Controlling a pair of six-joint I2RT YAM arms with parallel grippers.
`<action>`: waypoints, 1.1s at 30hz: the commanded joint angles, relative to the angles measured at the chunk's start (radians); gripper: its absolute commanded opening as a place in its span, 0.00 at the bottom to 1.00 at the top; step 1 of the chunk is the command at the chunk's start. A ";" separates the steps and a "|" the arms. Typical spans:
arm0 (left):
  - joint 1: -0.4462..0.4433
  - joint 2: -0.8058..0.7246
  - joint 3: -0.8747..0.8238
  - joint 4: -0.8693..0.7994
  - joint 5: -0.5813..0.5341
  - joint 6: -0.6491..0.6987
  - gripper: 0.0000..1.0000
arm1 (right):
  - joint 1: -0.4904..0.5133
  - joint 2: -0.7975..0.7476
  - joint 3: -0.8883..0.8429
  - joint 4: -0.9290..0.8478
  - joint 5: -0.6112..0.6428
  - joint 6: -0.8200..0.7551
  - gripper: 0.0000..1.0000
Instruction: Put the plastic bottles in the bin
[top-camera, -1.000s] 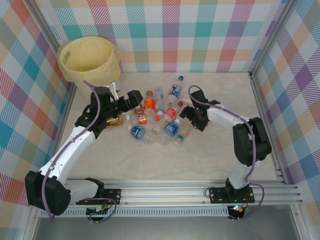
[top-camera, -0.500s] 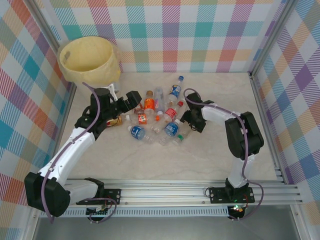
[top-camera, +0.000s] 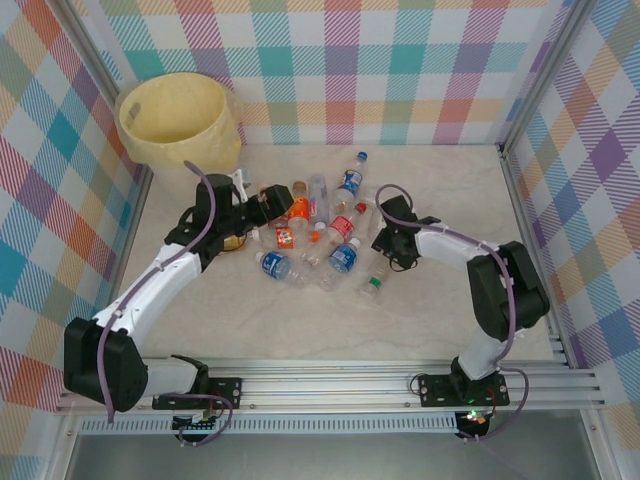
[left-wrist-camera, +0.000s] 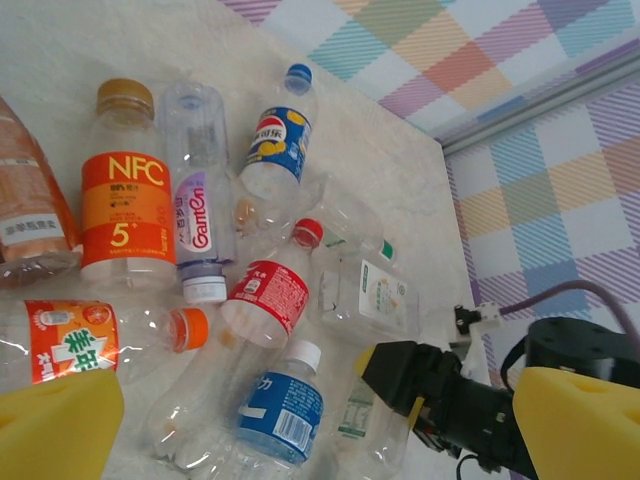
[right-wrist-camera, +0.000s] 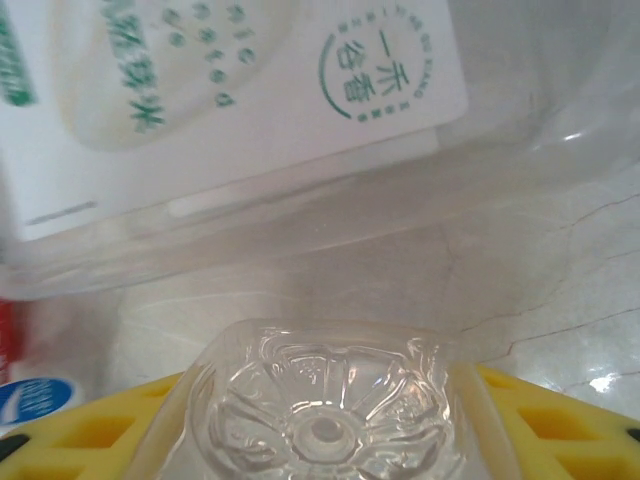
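The right gripper (top-camera: 384, 238), in the top view, sits at the right side of the heap of plastic bottles (top-camera: 318, 232) mid-table (top-camera: 450, 320), with the left gripper (top-camera: 268, 203) at the heap's left. The bin (top-camera: 190, 150) stands well apart at the far left corner, so nearly all the bottles look left to move. From the left wrist, that gripper's fingers (left-wrist-camera: 55, 430) hang wide apart over the heap, holding nothing. From the right wrist, yellow pads (right-wrist-camera: 540, 420) bear on both sides of a clear bottle (right-wrist-camera: 325, 390), its base filling the gap, so I judge one pick is under way.
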 joint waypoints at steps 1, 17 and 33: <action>-0.030 0.025 -0.021 0.056 0.062 0.058 1.00 | 0.013 -0.079 -0.038 0.133 0.000 -0.018 0.41; -0.200 0.133 0.052 0.025 0.131 0.365 1.00 | 0.049 -0.244 -0.072 0.525 -0.223 -0.037 0.40; -0.247 0.288 0.220 -0.044 0.185 0.504 0.88 | 0.096 -0.183 0.095 0.527 -0.331 -0.016 0.41</action>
